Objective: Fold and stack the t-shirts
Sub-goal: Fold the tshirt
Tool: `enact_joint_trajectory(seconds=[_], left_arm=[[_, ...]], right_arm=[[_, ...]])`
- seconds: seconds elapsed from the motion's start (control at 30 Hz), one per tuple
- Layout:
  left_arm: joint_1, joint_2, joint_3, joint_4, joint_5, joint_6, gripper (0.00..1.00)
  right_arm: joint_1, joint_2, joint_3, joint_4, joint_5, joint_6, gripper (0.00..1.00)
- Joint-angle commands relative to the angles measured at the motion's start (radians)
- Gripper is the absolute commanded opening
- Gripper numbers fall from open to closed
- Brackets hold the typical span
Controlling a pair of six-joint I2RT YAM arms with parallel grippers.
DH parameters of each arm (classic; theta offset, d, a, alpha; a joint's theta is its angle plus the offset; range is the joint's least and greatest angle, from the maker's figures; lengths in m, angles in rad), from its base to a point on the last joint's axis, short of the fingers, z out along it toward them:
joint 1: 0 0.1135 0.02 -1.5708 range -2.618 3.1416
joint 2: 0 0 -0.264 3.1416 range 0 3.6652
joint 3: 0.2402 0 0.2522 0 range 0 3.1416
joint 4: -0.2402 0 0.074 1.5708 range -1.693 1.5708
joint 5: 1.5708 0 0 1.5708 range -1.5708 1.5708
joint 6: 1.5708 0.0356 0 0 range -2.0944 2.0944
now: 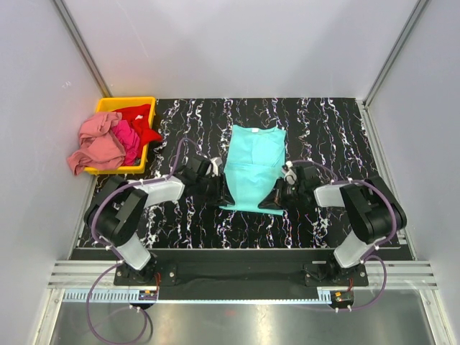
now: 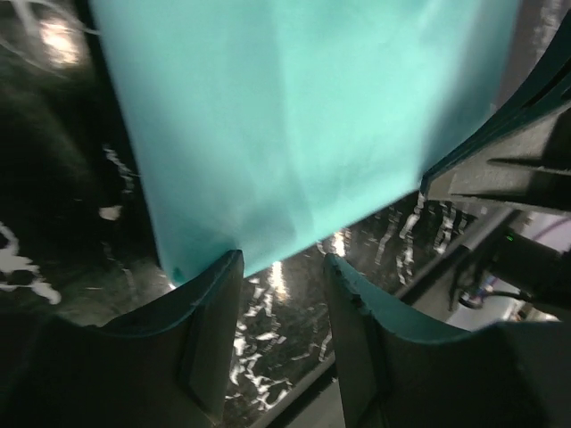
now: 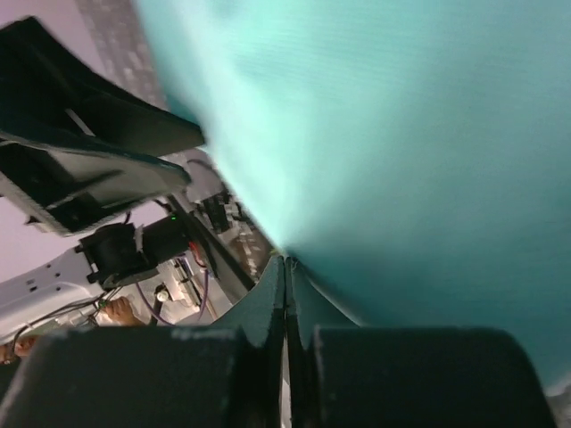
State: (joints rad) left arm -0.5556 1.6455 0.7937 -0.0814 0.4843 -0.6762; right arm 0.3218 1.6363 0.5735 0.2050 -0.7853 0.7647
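- The turquoise t-shirt (image 1: 253, 162): soft matt cloth, smooth.
- The counter (image 1: 330, 129): glossy black, white-veined, marble-like.
- The yellow bin (image 1: 126, 103): smooth plastic.
- The left gripper's fingers (image 2: 210, 339): dark matt plastic, rough-edged.

Black-and-grey arms (image 1: 154, 192) trail purple cables (image 1: 89, 309); the left gripper (image 2: 281, 263) is dark.

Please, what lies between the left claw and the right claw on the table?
The near hem of the turquoise t-shirt lies between the left claw and the right claw. The top view shows this.
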Motion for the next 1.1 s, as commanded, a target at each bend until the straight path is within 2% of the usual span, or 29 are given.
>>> enact_joint_trajectory(seconds=[0.0, 0.13, 0.23, 0.57, 0.73, 0.9, 1.07], left_arm=[[-0.001, 0.037, 0.007, -0.03, -0.139, 0.044, 0.46], [-0.001, 0.033, -0.024, -0.046, -0.184, 0.033, 0.46], [-0.001, 0.034, -0.027, -0.076, -0.222, 0.036, 0.46], [-0.001, 0.021, -0.001, -0.152, -0.256, 0.029, 0.47], [-0.001, -0.033, 0.016, -0.169, -0.231, -0.008, 0.48], [-0.001, -0.039, 0.133, -0.267, -0.211, -0.02, 0.55], [-0.001, -0.061, 0.29, -0.278, -0.175, -0.017, 0.59]], right_arm=[[0.002, 0.072, -0.026, 0.05, 0.03, -0.011, 0.0], [-0.004, 0.082, -0.063, -0.005, 0.119, -0.05, 0.0], [-0.006, 0.066, -0.077, -0.002, 0.121, -0.048, 0.0], [-0.007, -0.084, -0.086, -0.147, 0.204, -0.082, 0.0], [-0.007, -0.171, -0.072, -0.331, 0.336, -0.085, 0.0], [-0.007, -0.291, -0.016, -0.459, 0.438, -0.091, 0.04], [-0.006, -0.281, 0.126, -0.437, 0.364, -0.134, 0.07]])
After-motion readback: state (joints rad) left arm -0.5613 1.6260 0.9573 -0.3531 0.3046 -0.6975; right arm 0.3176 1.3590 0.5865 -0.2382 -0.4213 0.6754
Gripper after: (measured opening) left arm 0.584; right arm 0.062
